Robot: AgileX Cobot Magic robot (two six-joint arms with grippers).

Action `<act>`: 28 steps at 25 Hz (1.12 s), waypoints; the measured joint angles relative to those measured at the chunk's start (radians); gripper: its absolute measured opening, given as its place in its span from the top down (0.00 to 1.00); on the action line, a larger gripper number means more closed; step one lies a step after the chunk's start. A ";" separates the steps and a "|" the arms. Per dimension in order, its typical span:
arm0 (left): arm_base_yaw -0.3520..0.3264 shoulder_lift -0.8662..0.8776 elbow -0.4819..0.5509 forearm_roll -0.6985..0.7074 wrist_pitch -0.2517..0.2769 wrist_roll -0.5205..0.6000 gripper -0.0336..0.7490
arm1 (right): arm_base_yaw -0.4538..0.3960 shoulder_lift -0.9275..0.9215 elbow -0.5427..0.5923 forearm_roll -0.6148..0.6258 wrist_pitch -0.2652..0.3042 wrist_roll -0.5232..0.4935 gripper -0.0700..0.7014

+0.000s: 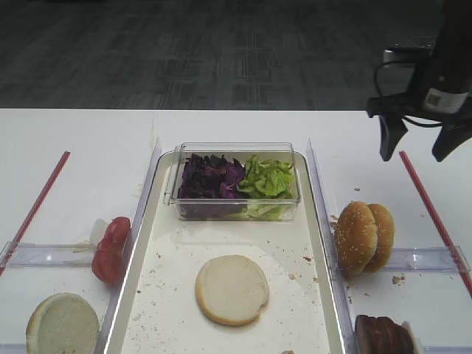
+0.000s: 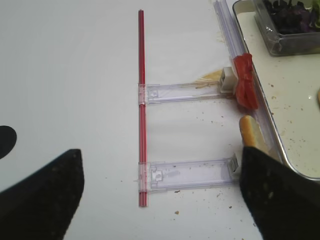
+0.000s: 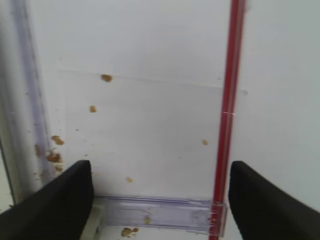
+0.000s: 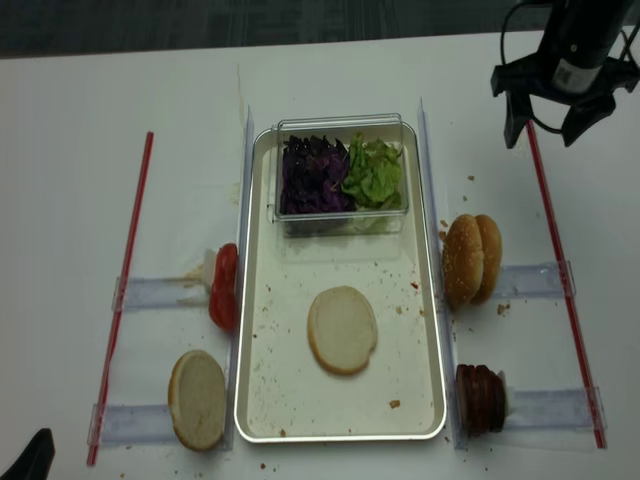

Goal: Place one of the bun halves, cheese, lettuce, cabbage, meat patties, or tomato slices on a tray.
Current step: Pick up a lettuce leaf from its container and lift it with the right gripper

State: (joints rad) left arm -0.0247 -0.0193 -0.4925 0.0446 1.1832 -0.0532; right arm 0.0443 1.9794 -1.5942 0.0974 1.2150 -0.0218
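A pale bun half (image 1: pixel 231 289) lies cut face up on the crumb-speckled tray (image 1: pixel 325 243). In the clear box at the tray's far end sit purple cabbage (image 1: pixel 210 177) and green lettuce (image 1: pixel 268 177). Left of the tray are tomato slices (image 1: pixel 110 249) and another pale bun half (image 1: pixel 63 324). On its right stand sesame bun halves (image 1: pixel 363 237) and meat patties (image 1: pixel 382 334). No cheese is in view. My right gripper (image 1: pixel 417 147) hangs open and empty over the far right of the table. My left gripper (image 2: pixel 160 155) is open and empty over the near left.
Red strips (image 4: pixel 128 290) (image 4: pixel 560 270) run along both sides of the table. Clear plastic holders (image 2: pixel 187 175) (image 3: pixel 160 212) lie across between the strips and the tray. Upright clear dividers (image 1: pixel 316 177) flank the tray. Crumbs dot the white tabletop.
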 joint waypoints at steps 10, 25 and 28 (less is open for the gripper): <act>0.000 0.000 0.000 0.000 0.000 0.000 0.17 | 0.219 0.000 0.000 0.010 -0.043 0.084 0.15; 0.000 0.000 0.000 0.000 0.000 0.000 0.17 | 0.431 0.000 0.000 0.043 -0.151 0.112 0.15; 0.000 0.000 0.000 0.000 0.000 0.000 0.17 | 0.433 0.000 0.000 0.047 -0.190 0.102 0.15</act>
State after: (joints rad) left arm -0.0247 -0.0193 -0.4925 0.0446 1.1832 -0.0532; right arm 0.4772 1.9794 -1.5942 0.1441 1.0251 0.0805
